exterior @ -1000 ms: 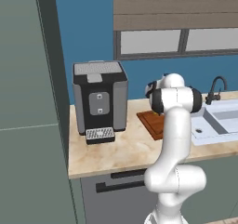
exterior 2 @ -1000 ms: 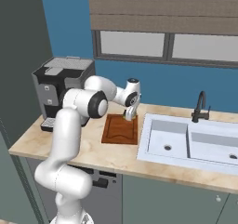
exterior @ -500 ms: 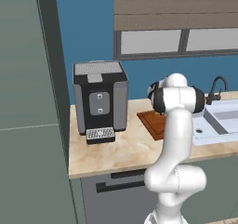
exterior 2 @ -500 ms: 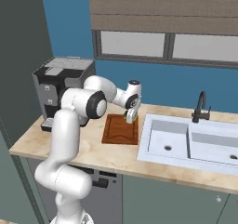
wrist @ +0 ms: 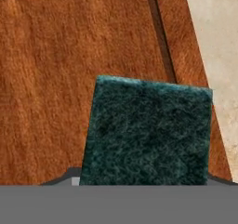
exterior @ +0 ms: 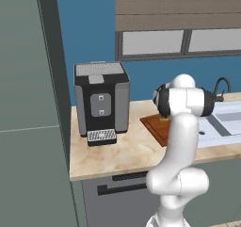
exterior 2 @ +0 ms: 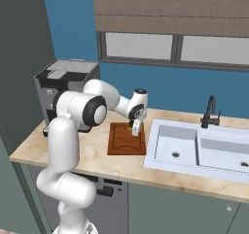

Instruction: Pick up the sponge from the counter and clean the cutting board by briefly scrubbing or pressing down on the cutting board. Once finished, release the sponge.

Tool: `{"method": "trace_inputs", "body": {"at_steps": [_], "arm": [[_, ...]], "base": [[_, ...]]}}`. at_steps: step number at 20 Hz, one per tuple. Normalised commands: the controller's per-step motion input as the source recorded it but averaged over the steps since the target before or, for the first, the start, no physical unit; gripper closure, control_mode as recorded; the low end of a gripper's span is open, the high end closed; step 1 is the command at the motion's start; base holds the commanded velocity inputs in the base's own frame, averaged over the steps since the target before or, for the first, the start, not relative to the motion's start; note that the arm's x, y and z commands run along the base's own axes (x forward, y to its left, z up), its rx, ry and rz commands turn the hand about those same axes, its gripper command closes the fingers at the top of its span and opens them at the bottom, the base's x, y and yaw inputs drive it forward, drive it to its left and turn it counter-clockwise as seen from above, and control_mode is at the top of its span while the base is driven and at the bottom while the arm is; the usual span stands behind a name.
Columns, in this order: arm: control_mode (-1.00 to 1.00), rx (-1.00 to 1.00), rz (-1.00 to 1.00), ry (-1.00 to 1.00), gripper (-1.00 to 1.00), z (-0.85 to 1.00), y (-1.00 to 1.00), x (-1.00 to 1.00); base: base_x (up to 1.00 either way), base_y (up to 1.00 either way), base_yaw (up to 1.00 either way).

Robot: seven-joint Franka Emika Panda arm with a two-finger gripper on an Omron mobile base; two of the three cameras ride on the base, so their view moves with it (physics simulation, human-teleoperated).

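- You had the gripper (exterior 2: 135,130) lowered over the far right part of the cutting board (exterior 2: 124,142), near the edge that faces the sink (exterior 2: 204,153). That placement suited the scrubbing step: it put the sponge above wood, not above bare desk (exterior 2: 58,148).
- The jaws held the sponge (wrist: 146,132). In the hand view its dark green scrub face sat between the two finger tips at the bottom edge, and in the right base view a small yellow-green block (exterior 2: 131,126) showed at the gripper.
- The green face pointed back toward the hand camera — so the yellow body most likely faced the board. Judge this as the soft side being presented for pressing; the yellow side itself was hidden in the hand view.
- Whether the sponge touched the wood could not be told from these views; no gap or shadow was clear enough.
- In the hand view the sponge's visible face ran slightly longer across than from bottom to top, and its side edges lay roughly along the board's groove (wrist: 160,30), tilted a little from it.
- The groove ran in under the sponge's top edge and a strip of beige desk (wrist: 216,46) lay just right of the sponge in that view — the grip sat near the board's edge, so a wide scrub stroke toward that side could run off the wood.
- The coffee machine (exterior: 101,101) stood well apart on the desk, clear of the work.
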Motion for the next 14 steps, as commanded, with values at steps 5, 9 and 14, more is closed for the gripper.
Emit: {"method": "trace_inputs", "body": {"at_steps": [5,9,14], "arm": [[-1.00,0.00,0.18,0.07,1.00,-0.28,0.00,-1.00],[-1.00,0.00,0.17,0.04,1.00,-0.21,-0.02,-1.00],[-1.00,0.00,0.17,0.05,1.00,-0.22,-0.05,-1.00]], "base": [[0.00,0.00,0.00],[0.00,0.00,0.00],[0.00,0.00,0.00]]}}
